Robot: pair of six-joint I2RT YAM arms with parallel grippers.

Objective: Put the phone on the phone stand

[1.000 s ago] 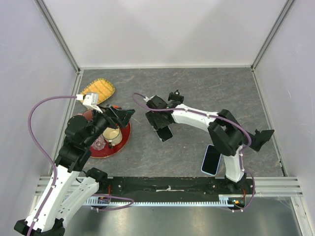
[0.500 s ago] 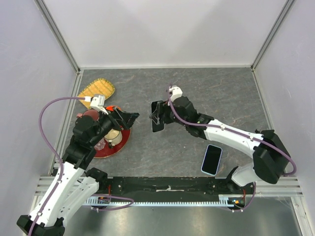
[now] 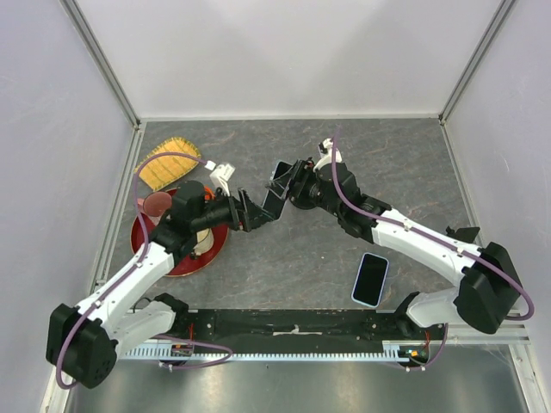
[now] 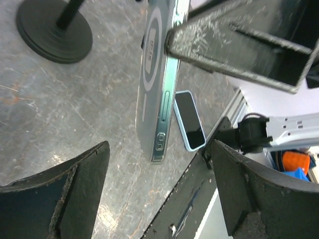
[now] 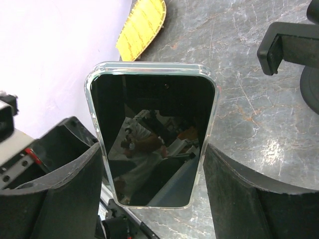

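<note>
Phone (image 5: 152,134), clear-cased, rigid, glossy, probably slippery and glass-fragile: held aloft, clamped by its long edges in the right gripper (image 5: 152,149), just ahead of the left gripper (image 4: 159,149) with jaws spread and empty; best gripped across the cased edges; phone stand (image 4: 55,30) beyond.

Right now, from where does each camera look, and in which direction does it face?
Top: overhead at the near edge, facing down on the table; left arm and right arm show.
Left wrist: faces the held phone edge-on, between the fingers of the open left gripper.
Right wrist: faces that phone's screen, clamped in the right gripper; the stand beyond.
Shared: both wrist views show the held phone.
</note>
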